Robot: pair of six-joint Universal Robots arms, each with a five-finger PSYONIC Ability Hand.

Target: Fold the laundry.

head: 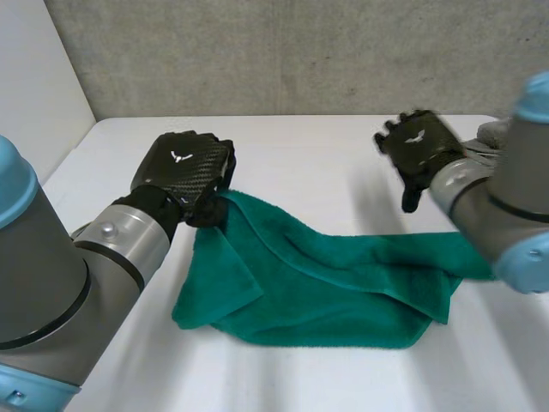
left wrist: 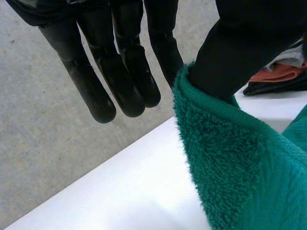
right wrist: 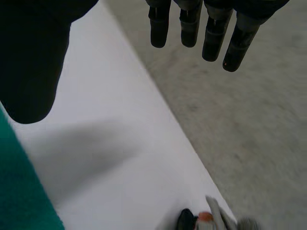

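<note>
Left hand [head: 184, 172] first, head view: it sits at the far-left corner of the green towel [head: 326, 275], and that corner rises off the white table [head: 300, 146] to meet it. The towel's long axis runs across the table, from that corner twd the right arm, w/ a loose flap at the left end and the right end tucked under the right forearm. The right hand [head: 420, 150] hovers over bare table beyond the towel's far edge, holding nothing. The towel's free right end lies on the robot's side of that hand, so the right hand is the nearer one for it.

Left wrist view: the thumb [left wrist: 240, 48] ends in the towel's edge, cloth bunched up round it. The nearest finger's tip goes behind the same edge, so I read a pinch btwn thumb and that finger (the contact itself is hidden). The other fingers [left wrist: 129, 91] are straight and clear of the cloth. A heap of other clothes [left wrist: 283, 74] lies farther along the table.

Right wrist view: fingers straight, thumb well apart, nothing btwn them – released. A strip of green shows on the thumb side, not touching the hand.

Next move prob. turns on that offset: the right hand has to come back twd the robot and down to reach the right end.
</note>
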